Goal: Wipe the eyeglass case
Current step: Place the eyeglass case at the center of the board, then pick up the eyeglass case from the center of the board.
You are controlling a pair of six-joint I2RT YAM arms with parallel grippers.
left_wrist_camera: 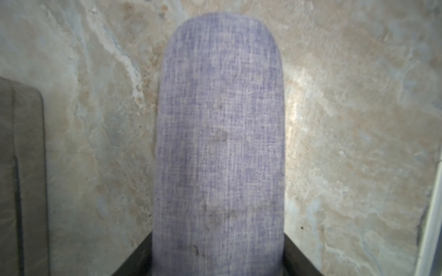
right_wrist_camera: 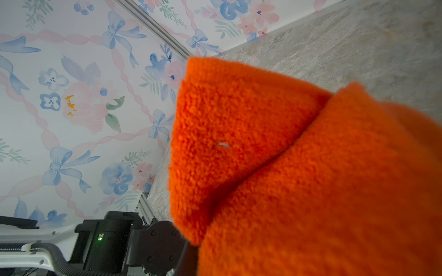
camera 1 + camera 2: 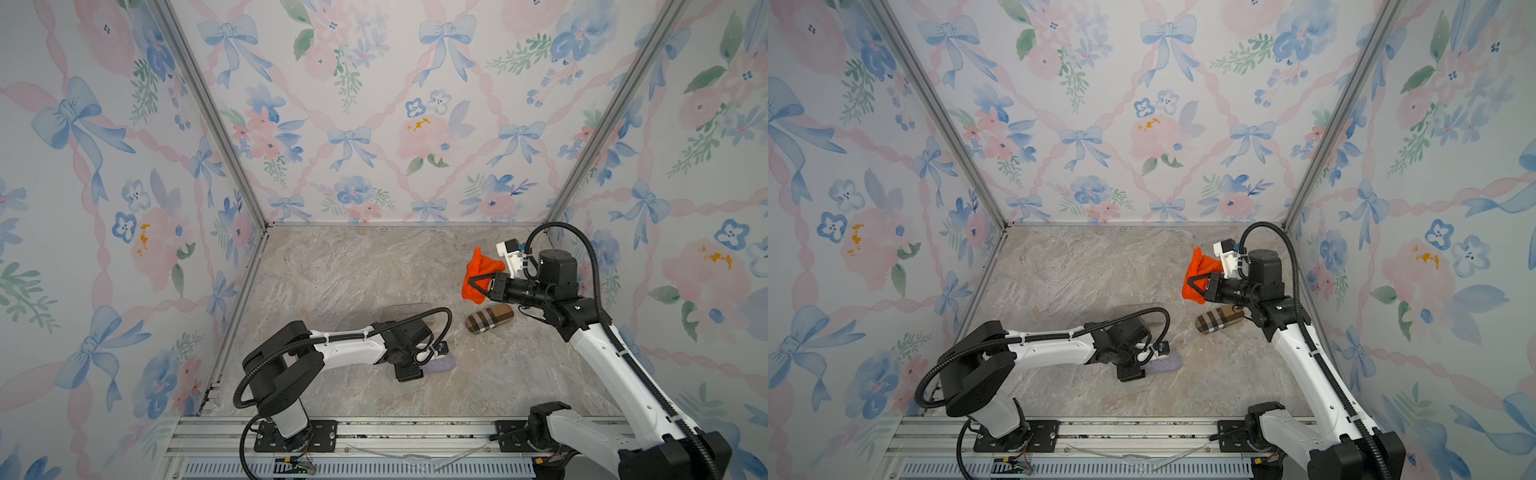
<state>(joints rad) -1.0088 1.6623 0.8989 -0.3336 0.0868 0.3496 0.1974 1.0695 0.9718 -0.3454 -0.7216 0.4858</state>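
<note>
A lavender woven eyeglass case (image 1: pixel 220 143) lies flat on the marble table, seen in both top views (image 3: pixel 441 365) (image 3: pixel 1168 365). My left gripper (image 3: pixel 426 366) (image 1: pixel 218 265) is low over its near end. The dark fingers (image 1: pixel 134 262) stand apart, close on either side of the case. A plaid eyeglass case (image 3: pixel 489 318) (image 3: pixel 1219 321) lies further right, under the right arm. My right gripper (image 3: pixel 478 284) (image 3: pixel 1195 284) hangs above the table, shut on a bunched orange cloth (image 3: pixel 482 264) (image 2: pixel 287 167) that hides its fingertips.
A grey-brown case lies just behind the left wrist. Floral walls close in the table (image 3: pixel 353 270) on three sides. An aluminium rail (image 3: pixel 374 428) runs along the front edge.
</note>
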